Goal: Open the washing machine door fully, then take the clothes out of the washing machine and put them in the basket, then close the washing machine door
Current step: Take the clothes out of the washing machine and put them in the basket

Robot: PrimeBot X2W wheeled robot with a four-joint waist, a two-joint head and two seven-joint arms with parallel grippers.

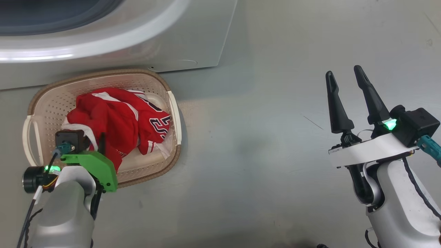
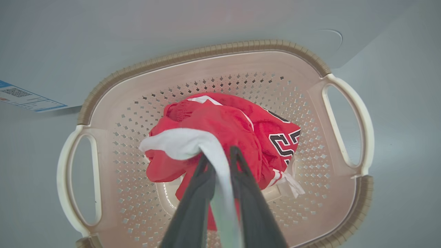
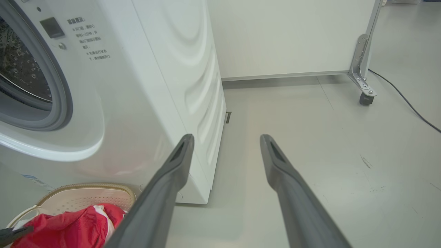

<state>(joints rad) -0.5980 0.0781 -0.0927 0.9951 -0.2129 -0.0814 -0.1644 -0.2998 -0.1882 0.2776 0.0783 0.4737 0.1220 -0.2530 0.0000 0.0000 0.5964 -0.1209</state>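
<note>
The cream basket [image 1: 103, 73] [image 2: 206, 51] [image 3: 86, 187] stands on the floor against the front of the white washing machine [image 1: 137, 41] [image 3: 137, 86]. The red clothes [image 1: 113, 117] [image 2: 241, 120] [image 3: 69, 224] lie bunched inside it, a navy number facing up. My left gripper [image 1: 100, 144] [image 2: 220, 155] points down into the basket, its fingers close together with a strip of the clothes' white trim running between them. My right gripper [image 1: 344, 71] [image 3: 226, 137] hovers open and empty over the floor to the right of the machine. The machine's steel drum [image 3: 17, 62] shows through its open mouth. The washing machine door is out of view.
Bare grey floor [image 1: 258, 137] spreads to the right of the basket. Beyond the machine's side, a white panel rests on a metal bracket with a caster [image 3: 365, 98], and a dark cable [image 3: 406, 100] trails across the floor. A blue sticker [image 2: 24, 96] sits low on the machine's front.
</note>
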